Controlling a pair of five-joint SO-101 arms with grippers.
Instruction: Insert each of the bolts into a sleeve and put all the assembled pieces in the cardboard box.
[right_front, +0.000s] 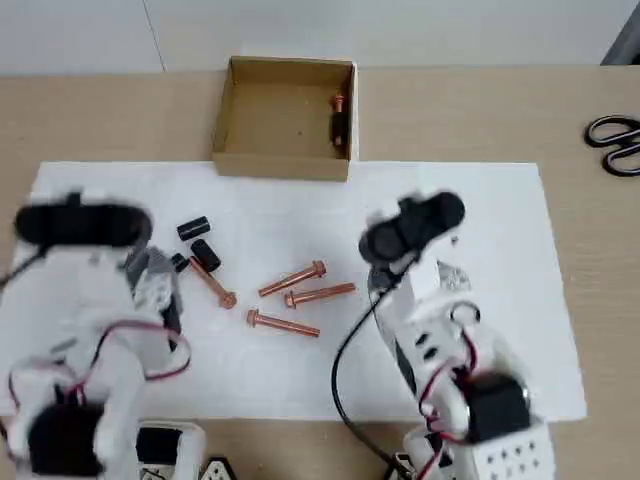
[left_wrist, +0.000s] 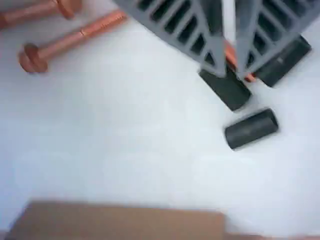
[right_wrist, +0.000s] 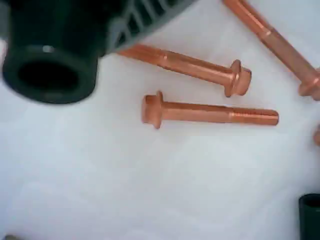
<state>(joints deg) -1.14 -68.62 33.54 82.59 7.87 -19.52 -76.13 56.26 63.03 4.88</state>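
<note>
The left gripper is pinched narrow and holds no bolt, with its tips down at the white paper. A near sleeve lies just past the fingertips. The right gripper clamps a held sleeve, hollow end showing, and hangs over loose bolts. The cardboard box sits well beyond both grippers, with one assembled piece inside.

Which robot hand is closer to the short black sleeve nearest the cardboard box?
Left. The left hand sits beside that short black sleeve; the right hand, holding another black sleeve, hangs beyond the copper bolts.
</note>
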